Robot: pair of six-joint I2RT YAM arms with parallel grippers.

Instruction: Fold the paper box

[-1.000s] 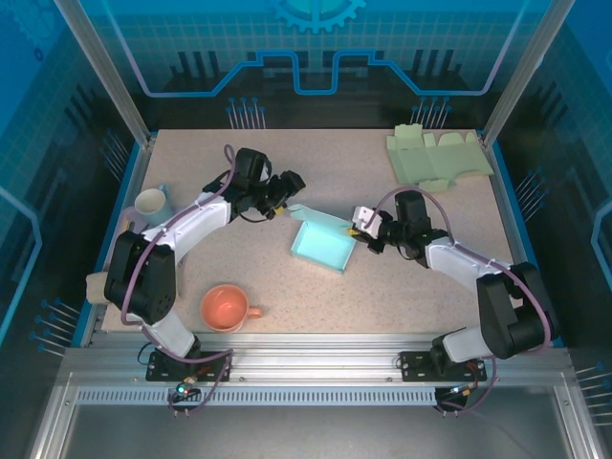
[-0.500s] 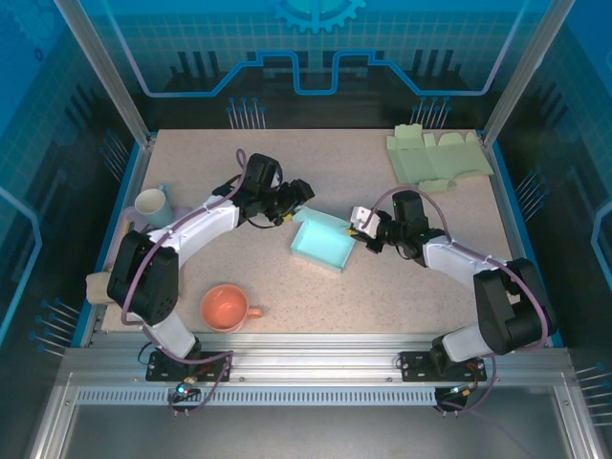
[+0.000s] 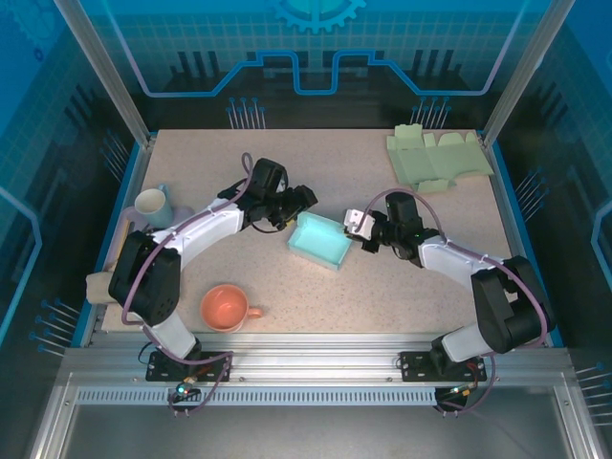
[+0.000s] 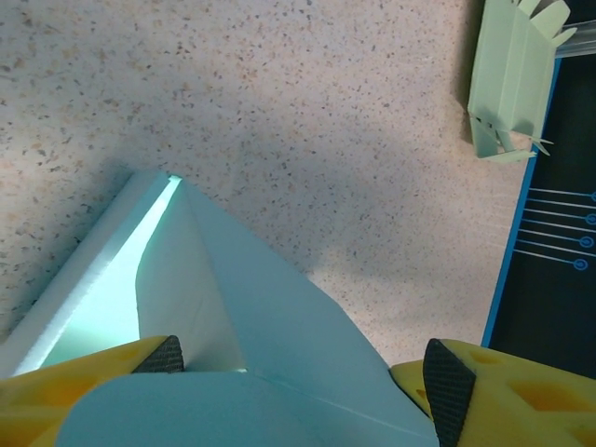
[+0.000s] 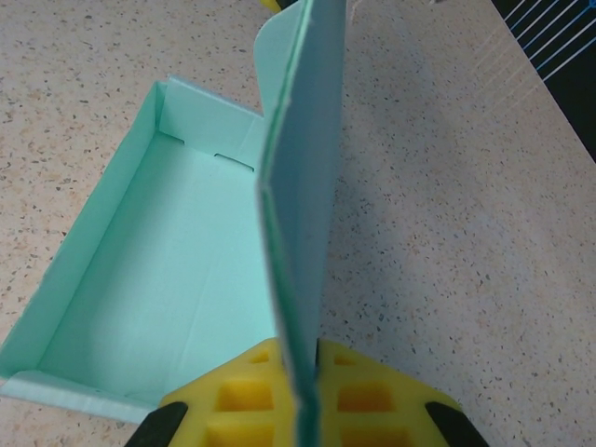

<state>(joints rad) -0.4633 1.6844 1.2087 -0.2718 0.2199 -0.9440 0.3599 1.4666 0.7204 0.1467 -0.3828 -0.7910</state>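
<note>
A teal paper box [image 3: 320, 245] sits open-topped at the middle of the speckled bench [image 3: 382, 296]. The right pincer [image 3: 357, 228], at the box's 3 o'clock edge, is clamped on its upright flap [image 5: 303, 168]. The left pincer [image 3: 302, 199], at 11 o'clock, has its jaws apart astride a second flap [image 4: 251, 326].

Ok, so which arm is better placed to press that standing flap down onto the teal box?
Probably the left. The right claw is shut on the flap, holding it upright along the box rim, so it is committed. The left claw is open at the box's far side, free to push.
</note>
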